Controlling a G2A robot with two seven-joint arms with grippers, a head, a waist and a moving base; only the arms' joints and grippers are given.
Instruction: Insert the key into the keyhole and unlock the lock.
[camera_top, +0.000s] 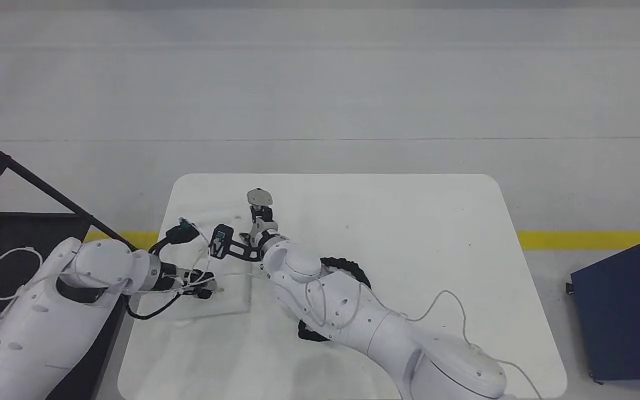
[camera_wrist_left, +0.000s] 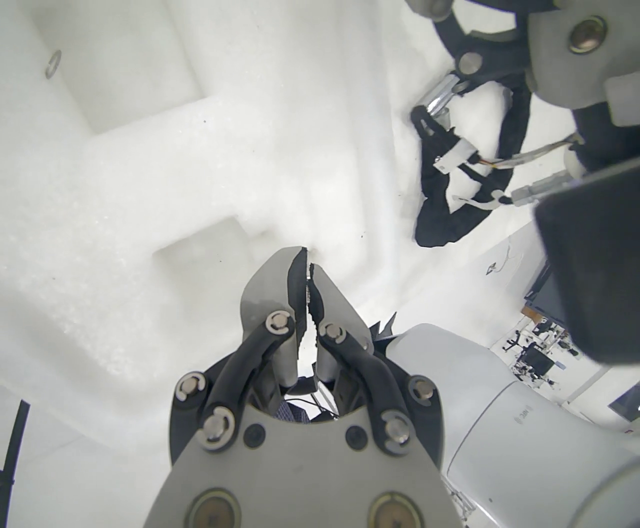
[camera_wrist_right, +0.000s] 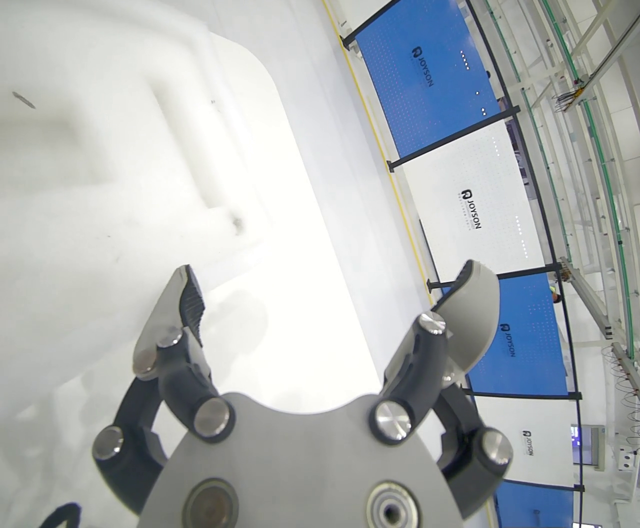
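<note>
A white foam block with stepped recesses lies under both grippers; it also shows in the right wrist view and in the top view. A small metal ring sits in one recess of it, seen edge-on as a dark sliver. I cannot make out a key or a lock body. My left gripper hangs just over the foam, shut, its pads together with nothing visible between them. My right gripper is open and empty above the foam's edge, near the table's back left.
The right arm's wrist with black wrapped cables and connectors hangs close beside my left gripper. The white table stretches bare to the right. A black frame stands off the table's left side.
</note>
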